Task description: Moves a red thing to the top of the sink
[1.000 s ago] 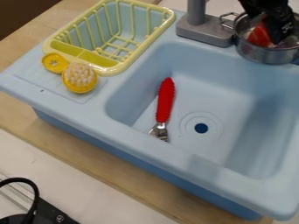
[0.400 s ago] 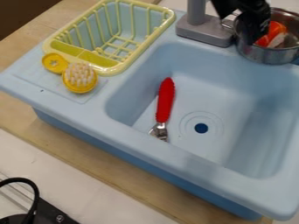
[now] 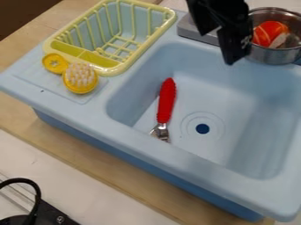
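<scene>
plainly, the black hand (image 3: 216, 47) hangs released over the back edge of the light-blue plastic sink (image 3: 144, 143); a red-handled metal utensil (image 3: 166, 101) lies inside, a rounded red-orange thing (image 3: 269, 33) in the silver metal pot (image 3: 273, 55).

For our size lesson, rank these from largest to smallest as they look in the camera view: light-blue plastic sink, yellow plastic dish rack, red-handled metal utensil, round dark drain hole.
1. Sink
2. Dish rack
3. Utensil
4. Drain hole
</scene>
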Robot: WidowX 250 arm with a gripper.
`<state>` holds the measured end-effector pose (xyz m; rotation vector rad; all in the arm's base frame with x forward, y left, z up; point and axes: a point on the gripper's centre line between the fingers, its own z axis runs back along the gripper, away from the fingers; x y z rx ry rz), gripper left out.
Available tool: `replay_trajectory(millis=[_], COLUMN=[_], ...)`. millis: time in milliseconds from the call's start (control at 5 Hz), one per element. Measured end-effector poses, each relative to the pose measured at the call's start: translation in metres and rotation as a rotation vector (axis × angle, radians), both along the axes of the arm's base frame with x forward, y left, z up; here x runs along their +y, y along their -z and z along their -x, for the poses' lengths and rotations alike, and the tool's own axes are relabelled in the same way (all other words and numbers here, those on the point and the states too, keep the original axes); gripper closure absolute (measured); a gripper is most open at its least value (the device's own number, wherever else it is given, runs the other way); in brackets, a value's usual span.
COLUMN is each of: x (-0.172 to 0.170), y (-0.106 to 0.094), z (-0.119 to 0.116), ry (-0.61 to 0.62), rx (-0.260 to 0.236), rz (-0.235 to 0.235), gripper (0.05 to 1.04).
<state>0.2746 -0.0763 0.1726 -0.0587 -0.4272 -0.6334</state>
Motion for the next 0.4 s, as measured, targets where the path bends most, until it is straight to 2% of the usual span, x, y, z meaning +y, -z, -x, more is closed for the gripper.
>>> replay_trajectory(millis=[400], x=[0.005], y=[0.01], z=[0.027], ry=[-0.017], rx=[0.112], rz=[0.003], gripper=[0.083])
